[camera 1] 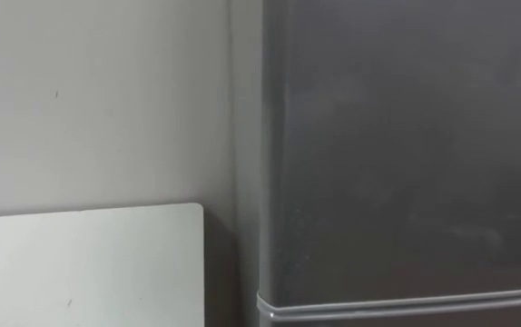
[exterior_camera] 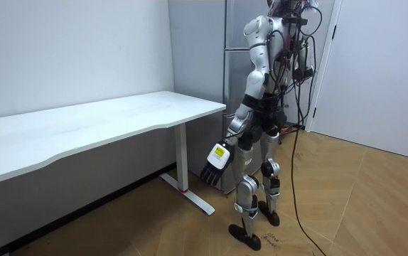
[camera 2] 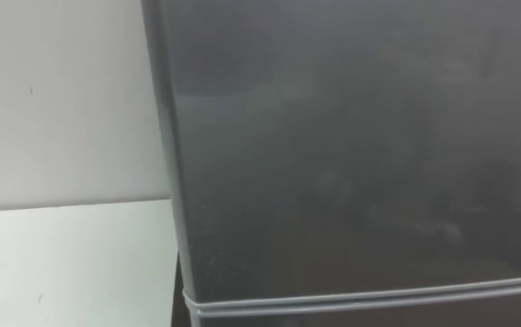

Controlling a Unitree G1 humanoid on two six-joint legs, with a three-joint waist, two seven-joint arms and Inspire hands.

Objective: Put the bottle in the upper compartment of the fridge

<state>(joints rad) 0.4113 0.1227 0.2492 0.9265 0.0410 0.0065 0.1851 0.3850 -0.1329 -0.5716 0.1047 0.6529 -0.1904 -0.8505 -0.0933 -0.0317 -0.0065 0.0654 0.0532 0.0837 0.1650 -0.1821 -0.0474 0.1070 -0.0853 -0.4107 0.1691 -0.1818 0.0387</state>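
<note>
While the robot stands upright close before the grey fridge, its upper door is seen shut. A white bench is placed just beside the fridge, on the robot's left. The left hand is held low beside the thigh, its fingers straight, loosely apart and empty. Where the bottle is cannot be told.
</note>
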